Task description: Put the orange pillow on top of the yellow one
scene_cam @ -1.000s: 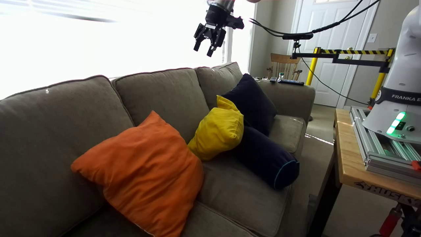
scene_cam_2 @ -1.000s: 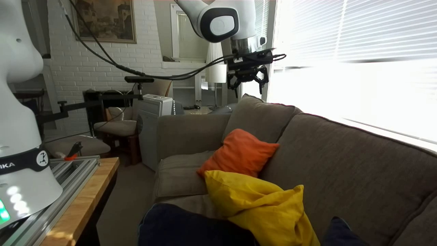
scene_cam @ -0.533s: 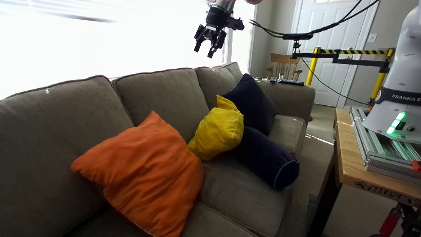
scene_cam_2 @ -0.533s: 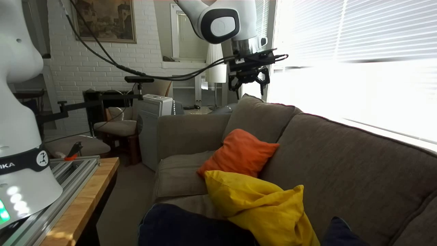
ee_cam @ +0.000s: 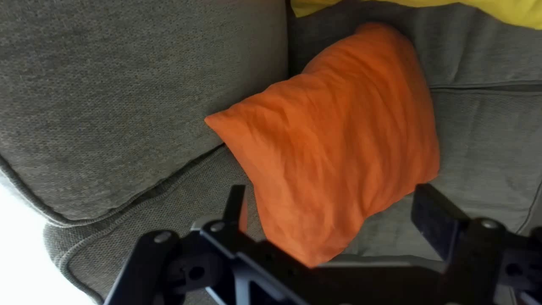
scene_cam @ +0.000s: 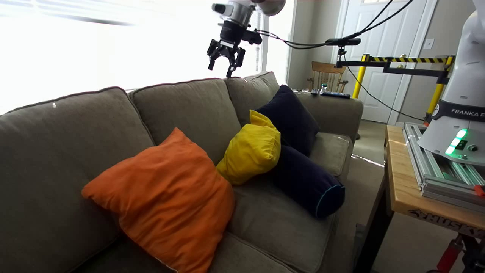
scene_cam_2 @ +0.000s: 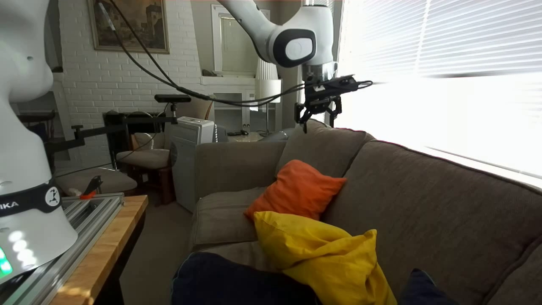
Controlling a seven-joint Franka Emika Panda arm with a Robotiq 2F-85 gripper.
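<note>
Tool [scene_cam: 219, 71] spread wide above the sofa [scene_cam: 333, 113]

Below my parted fingers [ee_cam: 432, 216] the orange pillow [ee_cam: 338, 140] rests on the seat [scene_cam: 280, 220], tilted against the backrest [scene_cam: 182, 110], well apart from them. Just beside it sits the yellow pillow [scene_cam: 250, 151]; my wrist view shows a strip of seat between the two. Past that I see a navy bolster [scene_cam: 307, 182] and a navy pillow [scene_cam: 290, 117] leaning on the backrest. In an exterior view, a window [scene_cam: 94, 49] glares behind my arm [scene_cam: 238, 13].

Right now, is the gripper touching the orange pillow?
Apart. Both exterior views show the gap: the gripper hangs open, higher than the orange pillow, with the sofa back visible between them.
</note>
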